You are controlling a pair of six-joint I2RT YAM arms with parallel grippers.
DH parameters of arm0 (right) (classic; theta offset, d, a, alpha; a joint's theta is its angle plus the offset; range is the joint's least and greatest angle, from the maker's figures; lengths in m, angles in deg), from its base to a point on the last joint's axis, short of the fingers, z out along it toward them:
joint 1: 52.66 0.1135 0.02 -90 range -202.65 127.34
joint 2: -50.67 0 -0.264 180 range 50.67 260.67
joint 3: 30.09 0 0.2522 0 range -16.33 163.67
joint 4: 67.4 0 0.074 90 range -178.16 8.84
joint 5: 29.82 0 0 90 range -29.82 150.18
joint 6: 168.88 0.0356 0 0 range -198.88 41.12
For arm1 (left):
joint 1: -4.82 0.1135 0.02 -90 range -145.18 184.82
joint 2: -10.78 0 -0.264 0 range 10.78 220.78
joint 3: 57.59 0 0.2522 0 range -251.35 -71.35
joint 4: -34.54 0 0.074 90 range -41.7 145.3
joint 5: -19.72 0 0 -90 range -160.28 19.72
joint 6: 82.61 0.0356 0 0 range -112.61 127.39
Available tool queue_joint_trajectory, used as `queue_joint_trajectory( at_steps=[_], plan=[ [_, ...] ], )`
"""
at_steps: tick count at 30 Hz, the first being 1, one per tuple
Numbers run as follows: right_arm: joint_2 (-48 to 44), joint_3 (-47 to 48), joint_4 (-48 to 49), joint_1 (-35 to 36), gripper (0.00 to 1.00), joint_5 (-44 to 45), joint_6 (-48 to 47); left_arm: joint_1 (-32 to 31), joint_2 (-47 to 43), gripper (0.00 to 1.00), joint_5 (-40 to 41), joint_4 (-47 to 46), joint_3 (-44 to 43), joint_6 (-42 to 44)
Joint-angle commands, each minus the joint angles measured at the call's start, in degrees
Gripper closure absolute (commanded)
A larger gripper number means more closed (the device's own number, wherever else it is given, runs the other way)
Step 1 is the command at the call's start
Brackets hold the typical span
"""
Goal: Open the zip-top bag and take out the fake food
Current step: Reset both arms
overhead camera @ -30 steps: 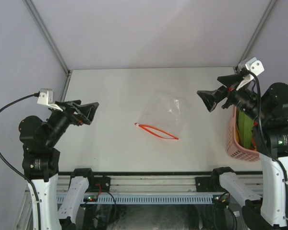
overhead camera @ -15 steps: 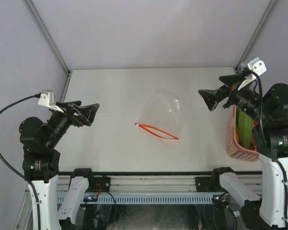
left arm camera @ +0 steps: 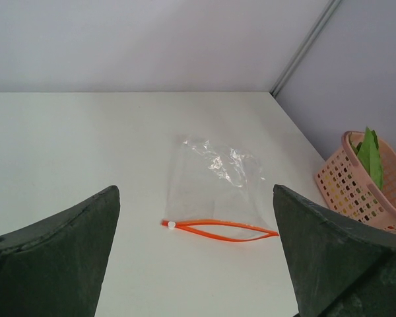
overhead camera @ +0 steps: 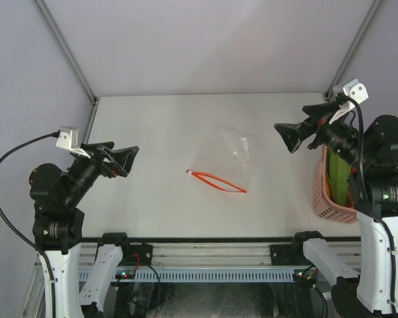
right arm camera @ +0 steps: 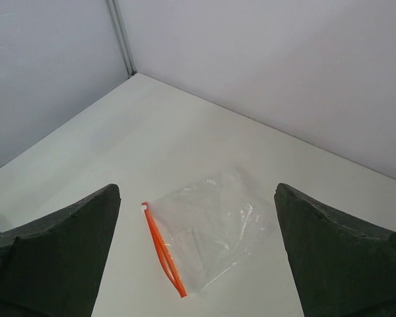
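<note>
On the table, bag lies flat mid-surface, zip gaping, looks empty. Green toy food sits in basket; a yellow-orange piece also visible. Both jaws wide, holding nothing. Task looks done.

One clear, crinkly, roughly square plastic zip-top bag at centre, with one orange-red zip strip. One pink perforated plastic basket at 3 o'clock, holding at least one long green toy vegetable and one yellow-orange piece; impossible to count further. Two black two-finger grippers: left gripper at 8 o'clock, right gripper at 2 o'clock. One white table.
</note>
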Motion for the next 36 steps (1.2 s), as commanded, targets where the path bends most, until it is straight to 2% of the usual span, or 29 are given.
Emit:
queue_joint_trajectory(
  at_steps=[1,36],
  plan=[
    [-0.7,-0.2,2.6,-0.9,0.0,0.0,1.4,-0.4,-0.1,0.0,-0.2,-1.2,0.6,1.1],
    [-0.8,-0.9,2.7,-2.6,0.0,-1.2,0.8,-1.1,-1.5,0.0,-0.7,-2.7,3.4,1.6]
  ],
)
